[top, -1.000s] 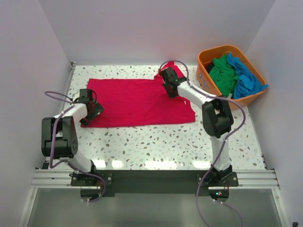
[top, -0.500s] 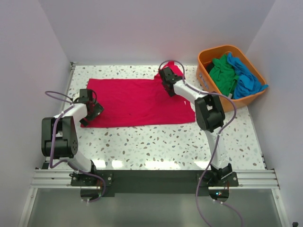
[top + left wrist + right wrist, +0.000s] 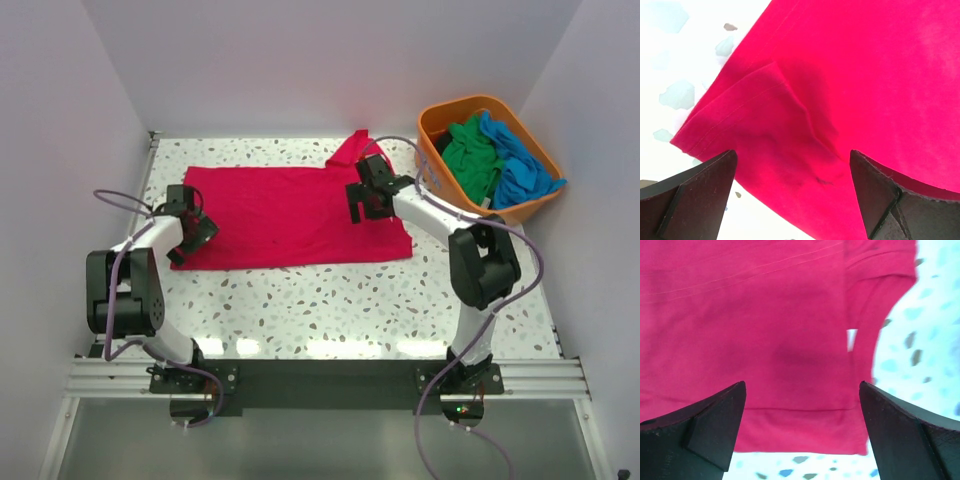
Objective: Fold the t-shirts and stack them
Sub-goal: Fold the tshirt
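Observation:
The crimson red t-shirt [image 3: 280,215] lies spread flat across the back half of the speckled table [image 3: 330,300], one sleeve [image 3: 355,150] poking out toward the back wall. My left gripper [image 3: 197,228] hovers open over the shirt's left edge; the left wrist view shows red cloth [image 3: 865,75] with a folded sleeve below the gripper [image 3: 792,152]. My right gripper [image 3: 362,205] is open above the shirt's right part, near the sleeve at the back, with nothing between the fingers [image 3: 802,383]. The green t-shirt [image 3: 470,160] and the blue t-shirt [image 3: 520,170] lie bunched in the basket.
An orange plastic basket [image 3: 428,135] stands at the back right corner, close to the right arm's wrist. White walls close in the table at the left, back and right. The arm bases sit on a rail at the near edge.
My right gripper went from shut to open, let go of the red shirt's sleeve and moved toward the near right. The sleeve now lies uncovered at the back. The left arm stayed put.

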`<state>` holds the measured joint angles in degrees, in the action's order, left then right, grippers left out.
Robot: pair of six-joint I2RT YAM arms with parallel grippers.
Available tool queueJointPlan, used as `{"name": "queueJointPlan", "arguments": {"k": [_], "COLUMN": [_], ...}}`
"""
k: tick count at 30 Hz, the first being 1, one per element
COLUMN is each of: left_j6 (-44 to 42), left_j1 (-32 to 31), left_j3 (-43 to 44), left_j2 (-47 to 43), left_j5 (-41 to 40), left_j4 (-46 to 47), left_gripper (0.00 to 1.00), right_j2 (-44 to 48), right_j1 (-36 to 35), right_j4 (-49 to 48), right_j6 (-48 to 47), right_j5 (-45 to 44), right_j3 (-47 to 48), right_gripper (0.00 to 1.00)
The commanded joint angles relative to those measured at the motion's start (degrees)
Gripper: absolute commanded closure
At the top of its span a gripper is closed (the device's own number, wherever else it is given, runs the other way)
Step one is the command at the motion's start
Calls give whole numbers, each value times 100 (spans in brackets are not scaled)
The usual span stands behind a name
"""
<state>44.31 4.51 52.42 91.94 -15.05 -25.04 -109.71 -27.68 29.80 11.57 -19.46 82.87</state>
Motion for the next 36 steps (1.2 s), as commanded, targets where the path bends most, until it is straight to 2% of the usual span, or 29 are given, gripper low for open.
{"name": "queueJointPlan", "arguments": {"k": [1, 9, 13, 20, 23, 26, 30, 32, 36], "left_j6": [-20, -55, -98, -11, 200, 236, 192, 130, -10], "left_j1": [23, 23, 15, -3, -12, -29, -38, -38, -38], "left_j3": [356, 418, 137, -1144, -1663, -2085, -2088, -1685, -762], "left_j2": [-291, 358, 395, -430, -1420, -2151, -2611, -2629, -2357], "left_j5": [151, 626, 608, 530, 249, 344, 406, 336, 91], "left_j4": [-98, 333, 394, 228, -150, -431, -669, -826, -880], "left_gripper": [0, 0, 0, 0, 0, 0, 0, 0, 0], "right_j2": [135, -95, 352, 1511, 2040, 2682, 3463, 3597, 3589], "right_j1": [8, 8, 8, 8, 8, 8, 9, 8, 8], "right_j4": [-405, -449, -668, -529, -256, -62, -27, 113, 474], "right_j6": [732, 1172, 1365, 2128, 2340, 2437, 2280, 1965, 1717], "right_j5": [971, 1172, 1235, 1138, 954, 970, 1401, 1603, 1236], "right_j3": [-315, -850, -1753, -3390, -4032, -4437, -4535, -4140, -3068], "right_gripper": [1, 1, 1, 2, 1, 1, 1, 1, 1]}}
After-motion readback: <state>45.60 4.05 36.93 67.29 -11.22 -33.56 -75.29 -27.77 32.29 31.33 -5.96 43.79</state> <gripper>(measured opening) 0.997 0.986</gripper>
